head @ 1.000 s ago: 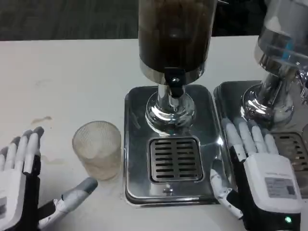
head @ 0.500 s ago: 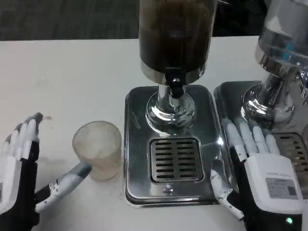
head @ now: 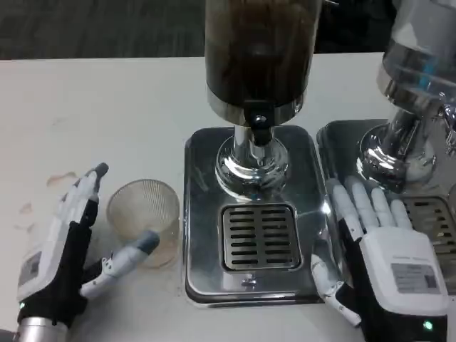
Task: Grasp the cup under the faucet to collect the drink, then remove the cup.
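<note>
A clear ribbed cup (head: 144,219) stands upright on the white table, just left of the steel drip tray (head: 199,164) of the dark drink dispenser (head: 258,50). The faucet (head: 258,127) hangs over the grille (head: 258,236), which holds nothing. My left hand (head: 68,249) is open around the cup's left side, fingers stretched along its far left, thumb (head: 128,251) at its front; I cannot tell whether it touches. My right hand (head: 377,249) hovers open and flat, fingers spread, above the seam between the two trays.
A second dispenser (head: 420,64) with a clear tank and its own steel tray (head: 342,142) stands at the right. Faint brown stains (head: 60,179) mark the table left of the cup. The table's far edge runs across the top.
My left hand has moved right and forward, closing in on the cup from the left, with the thumb now at the cup's front. The cup and right hand have stayed put.
</note>
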`<action>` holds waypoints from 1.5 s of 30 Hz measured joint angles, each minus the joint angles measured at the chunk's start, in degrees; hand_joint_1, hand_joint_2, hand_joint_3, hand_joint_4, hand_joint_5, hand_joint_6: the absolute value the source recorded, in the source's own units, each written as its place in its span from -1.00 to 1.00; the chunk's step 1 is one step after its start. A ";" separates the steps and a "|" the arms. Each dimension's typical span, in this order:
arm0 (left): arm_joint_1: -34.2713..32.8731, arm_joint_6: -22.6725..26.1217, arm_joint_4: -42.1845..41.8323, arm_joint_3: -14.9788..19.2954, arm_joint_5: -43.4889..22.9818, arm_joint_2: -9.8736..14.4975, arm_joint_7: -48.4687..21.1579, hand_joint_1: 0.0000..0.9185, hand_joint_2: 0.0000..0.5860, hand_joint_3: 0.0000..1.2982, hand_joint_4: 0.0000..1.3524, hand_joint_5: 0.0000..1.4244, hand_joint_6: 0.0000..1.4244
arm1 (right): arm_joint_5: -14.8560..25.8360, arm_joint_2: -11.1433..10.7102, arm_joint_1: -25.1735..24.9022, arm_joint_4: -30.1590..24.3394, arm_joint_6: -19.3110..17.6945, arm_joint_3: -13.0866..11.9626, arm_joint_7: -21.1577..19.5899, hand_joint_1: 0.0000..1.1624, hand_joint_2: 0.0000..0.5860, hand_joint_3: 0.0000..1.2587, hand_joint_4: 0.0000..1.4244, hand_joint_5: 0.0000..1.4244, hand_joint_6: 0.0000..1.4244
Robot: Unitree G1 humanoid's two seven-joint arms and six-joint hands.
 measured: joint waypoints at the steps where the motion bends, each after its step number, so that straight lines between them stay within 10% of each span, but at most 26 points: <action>1: -0.40 -0.27 0.84 -0.03 -0.09 -0.08 0.00 -0.95 -1.00 -1.00 -1.00 -1.00 -1.00 | -0.02 0.02 0.01 0.00 0.00 0.02 0.01 -0.72 0.87 -0.91 -1.00 -1.00 -1.00; 45: -11.51 -4.79 16.74 -6.02 -1.95 -2.45 0.40 -0.22 -0.86 -1.00 -1.00 -0.77 -0.79 | -0.36 1.56 1.08 -1.53 0.30 1.04 0.29 -0.74 0.76 -0.88 -1.00 -1.00 -0.88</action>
